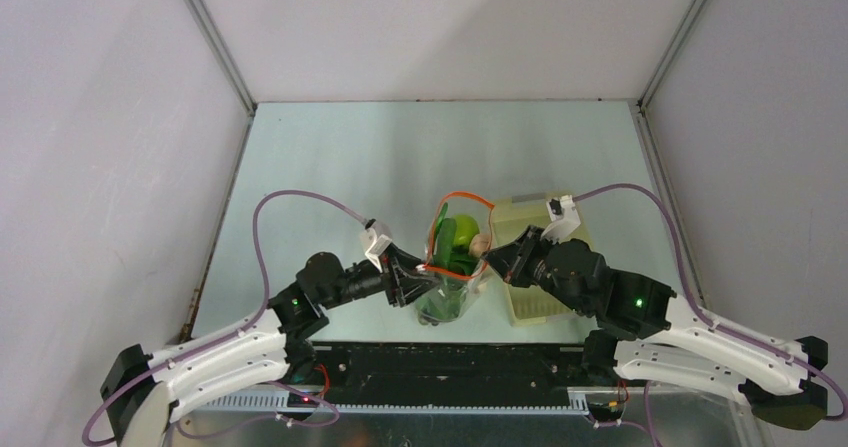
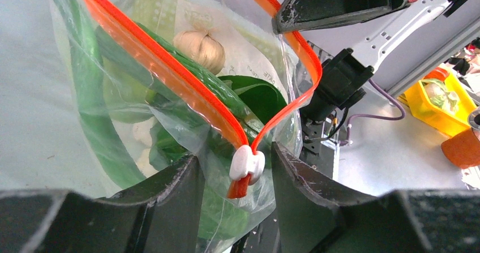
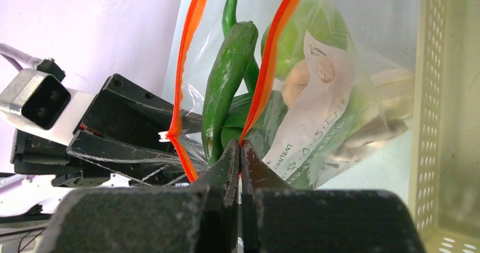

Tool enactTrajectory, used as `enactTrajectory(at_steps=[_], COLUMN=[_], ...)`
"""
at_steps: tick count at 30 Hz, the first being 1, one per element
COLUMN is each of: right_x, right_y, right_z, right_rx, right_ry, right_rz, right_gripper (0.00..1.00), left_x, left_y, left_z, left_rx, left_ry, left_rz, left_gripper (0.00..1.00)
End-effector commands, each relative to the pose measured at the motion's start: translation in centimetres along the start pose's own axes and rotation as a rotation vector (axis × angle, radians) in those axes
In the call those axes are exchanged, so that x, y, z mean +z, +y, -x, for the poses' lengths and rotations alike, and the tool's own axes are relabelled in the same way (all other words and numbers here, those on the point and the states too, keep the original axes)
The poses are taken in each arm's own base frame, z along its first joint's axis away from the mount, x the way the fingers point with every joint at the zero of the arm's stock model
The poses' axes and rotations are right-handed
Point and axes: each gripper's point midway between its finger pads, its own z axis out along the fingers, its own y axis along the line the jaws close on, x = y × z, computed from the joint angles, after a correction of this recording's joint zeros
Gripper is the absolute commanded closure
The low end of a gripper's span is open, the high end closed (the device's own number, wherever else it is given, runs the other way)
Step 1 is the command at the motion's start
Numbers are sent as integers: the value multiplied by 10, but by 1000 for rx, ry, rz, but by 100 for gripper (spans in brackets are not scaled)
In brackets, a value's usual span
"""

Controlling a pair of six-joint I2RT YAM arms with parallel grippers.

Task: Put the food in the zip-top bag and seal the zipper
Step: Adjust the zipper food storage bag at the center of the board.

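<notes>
Slider (image 2: 247, 163) sits between the parted jaws of the left tool (image 2: 233, 159); zipper (image 2: 187, 89) runs off toward the right tool (image 3: 240, 151), clamped on its far end.

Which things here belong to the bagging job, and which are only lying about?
Belong to the job: zip-top bag, zipper, white slider, green pepper, mushroom, green apple, left gripper (open around the slider), right gripper (shut on the zipper).

Only lying about: pale yellow basket, yellow bin.
</notes>
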Motion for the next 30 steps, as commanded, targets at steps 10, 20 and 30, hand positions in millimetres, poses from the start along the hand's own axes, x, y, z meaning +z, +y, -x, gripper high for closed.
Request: enactTrajectory(at_steps=[10, 20, 30], right_x=[1, 2, 1], right_y=[-5, -10, -17], right_z=[9, 6, 6], right_rx=[127, 149, 163], right_ry=[-67, -63, -77], right_rz=[-5, -26, -42], right_gripper=[100, 100, 100], left_x=[1, -1, -4], left_y=[-8, -9, -8], left_z=[7, 7, 5], left_rx=[3, 5, 19], left_ry=[-131, -166, -196], left_rz=[-70, -74, -78], left_gripper=[42, 51, 76])
